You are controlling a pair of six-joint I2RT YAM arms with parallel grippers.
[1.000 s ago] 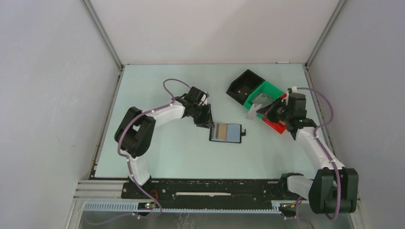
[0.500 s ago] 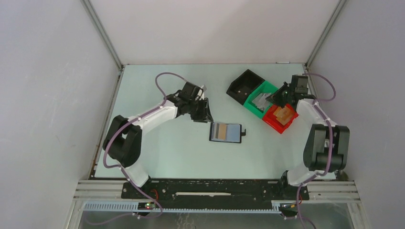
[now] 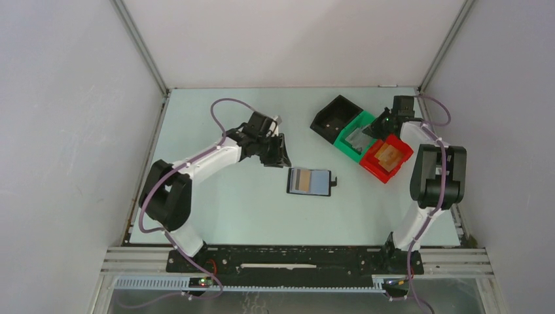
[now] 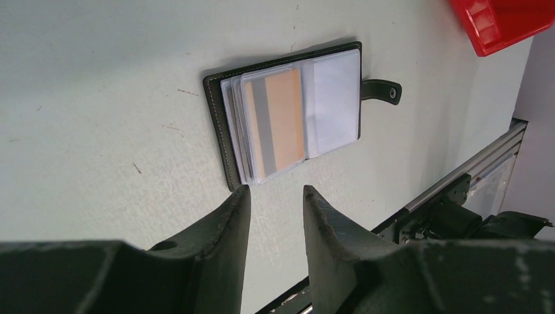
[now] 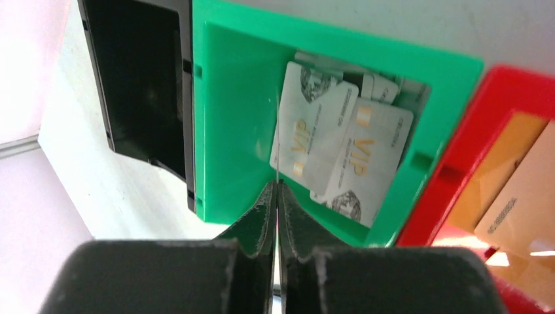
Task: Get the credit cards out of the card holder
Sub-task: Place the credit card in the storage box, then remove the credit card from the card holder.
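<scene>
Left gripper (image 4: pixel 276 193) jaws parted, empty, near stitched card holder (image 4: pixel 288 114); right gripper (image 5: pixel 277 186) jaws pinch thin credit card (image 5: pixel 277 131) above green bin (image 5: pixel 229 98).

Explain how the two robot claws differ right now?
The left gripper stands open with nothing between its fingers; the right gripper is shut, apparently pinching a thin credit card seen edge-on. The left gripper hangs over the table just beside the open card holder; the right gripper hangs over the green bin, where pale cards lie. Both are dark two-fingered claws.
</scene>
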